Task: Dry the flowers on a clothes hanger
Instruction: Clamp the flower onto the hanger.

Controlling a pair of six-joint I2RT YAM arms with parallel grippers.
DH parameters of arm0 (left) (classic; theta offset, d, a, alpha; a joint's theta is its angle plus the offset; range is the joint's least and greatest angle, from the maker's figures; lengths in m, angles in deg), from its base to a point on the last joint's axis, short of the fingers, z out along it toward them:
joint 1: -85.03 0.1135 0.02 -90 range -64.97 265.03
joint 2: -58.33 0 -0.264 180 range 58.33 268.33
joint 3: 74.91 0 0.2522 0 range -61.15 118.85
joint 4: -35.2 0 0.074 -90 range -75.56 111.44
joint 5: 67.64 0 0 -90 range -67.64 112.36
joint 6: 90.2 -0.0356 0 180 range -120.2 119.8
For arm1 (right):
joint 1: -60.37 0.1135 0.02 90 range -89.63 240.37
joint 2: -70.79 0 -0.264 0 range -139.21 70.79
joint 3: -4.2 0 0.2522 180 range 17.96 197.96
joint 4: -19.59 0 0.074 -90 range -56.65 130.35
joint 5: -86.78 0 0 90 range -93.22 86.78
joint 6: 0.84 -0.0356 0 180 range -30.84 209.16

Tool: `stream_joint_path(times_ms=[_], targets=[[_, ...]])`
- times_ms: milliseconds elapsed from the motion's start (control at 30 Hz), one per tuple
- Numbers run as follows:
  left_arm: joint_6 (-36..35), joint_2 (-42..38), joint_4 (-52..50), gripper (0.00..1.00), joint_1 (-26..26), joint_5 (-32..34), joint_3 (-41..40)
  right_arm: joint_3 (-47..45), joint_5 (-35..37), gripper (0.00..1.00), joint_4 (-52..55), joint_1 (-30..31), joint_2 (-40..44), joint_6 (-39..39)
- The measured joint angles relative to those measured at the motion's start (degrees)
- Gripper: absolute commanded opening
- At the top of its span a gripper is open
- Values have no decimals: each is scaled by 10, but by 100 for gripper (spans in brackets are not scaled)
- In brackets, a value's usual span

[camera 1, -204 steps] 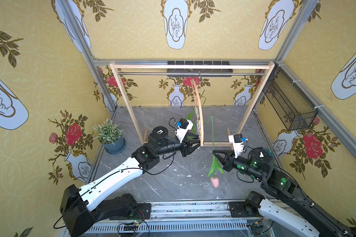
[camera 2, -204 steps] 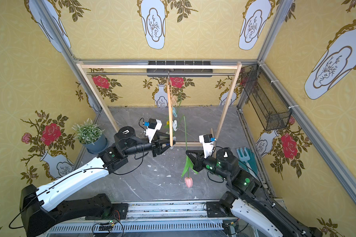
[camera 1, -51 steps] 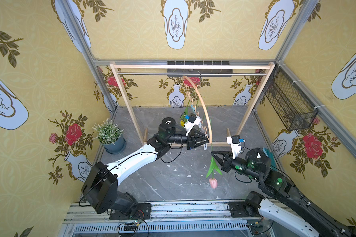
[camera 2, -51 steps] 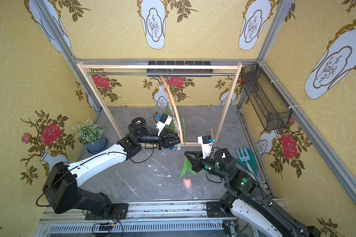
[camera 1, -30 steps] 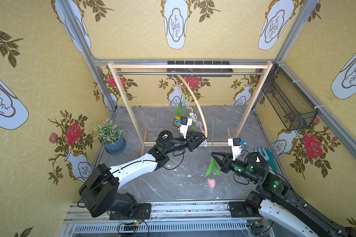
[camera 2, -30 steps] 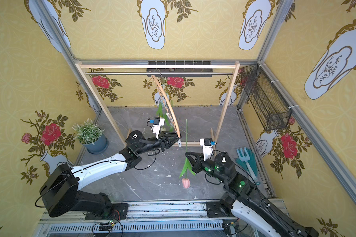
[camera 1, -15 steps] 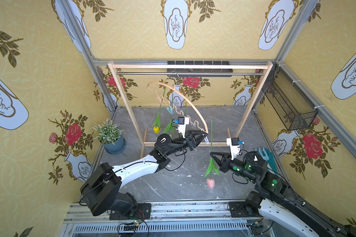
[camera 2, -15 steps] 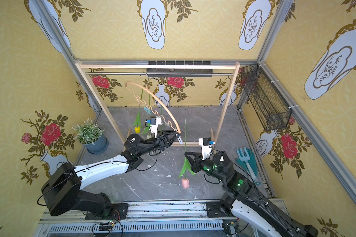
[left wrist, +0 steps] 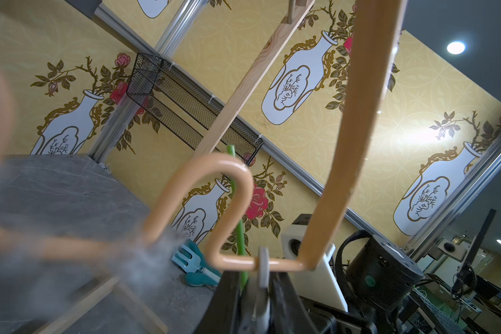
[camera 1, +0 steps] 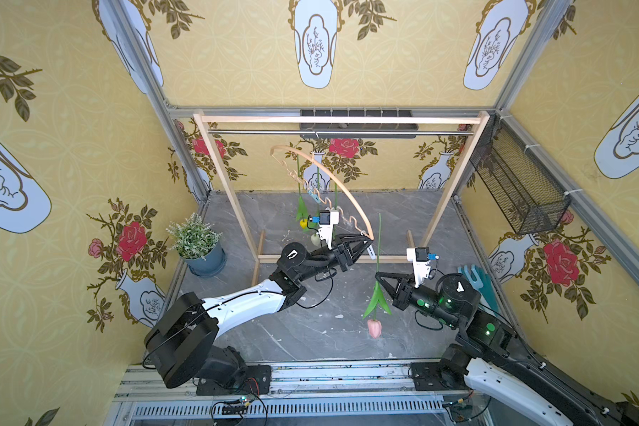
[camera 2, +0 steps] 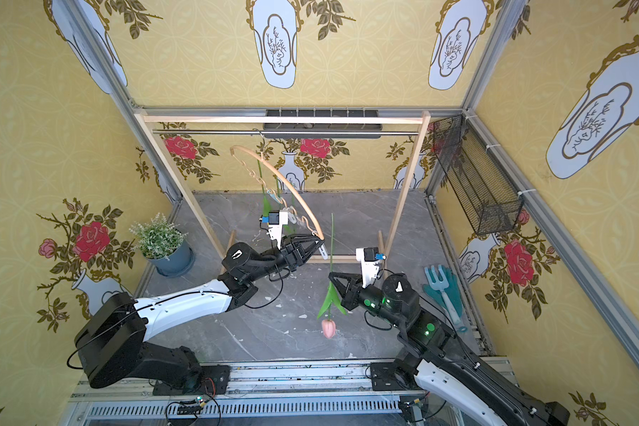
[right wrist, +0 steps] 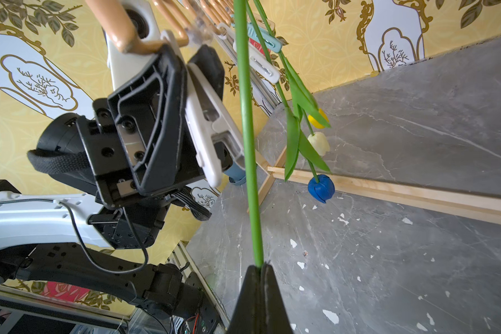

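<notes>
Hanging head-down just beside the hanger's low end, the pink tulip (camera 1: 376, 299) is held near vertical, stem pinched tight by the right gripper (camera 1: 377, 275). The tilted clothes hanger (left wrist: 356, 115) is held via its white clip (right wrist: 203, 121), clamped in the left gripper (camera 1: 366, 245). Yellow (right wrist: 318, 118), white (right wrist: 318, 143) and blue (right wrist: 321, 188) tulips are clipped on, heads down; the wire basket's (camera 1: 521, 191) inside can't be made out tbh.

clothes hanger (left wrist: 359, 115) hangs under the rack rail (camera 1: 384, 131) (potted plant (camera 1: 194, 239) far left).

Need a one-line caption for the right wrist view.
Right gripper pinches a green tulip stem beside the white clip held by the left gripper; a blue tulip hangs beyond.
</notes>
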Motion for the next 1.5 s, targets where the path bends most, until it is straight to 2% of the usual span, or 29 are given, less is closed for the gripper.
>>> stream_joint_path(times_ms=[1367,1433,1500], targets=[[9,5,61,0,-1,0,-17,44,-21,0,-53,4,-59,8],[9,5,65,1,-1,0,-17,45,-22,0,-53,4,-59,8],[10,5,68,7,-1,0,-17,46,-23,0,-53,4,-57,8]])
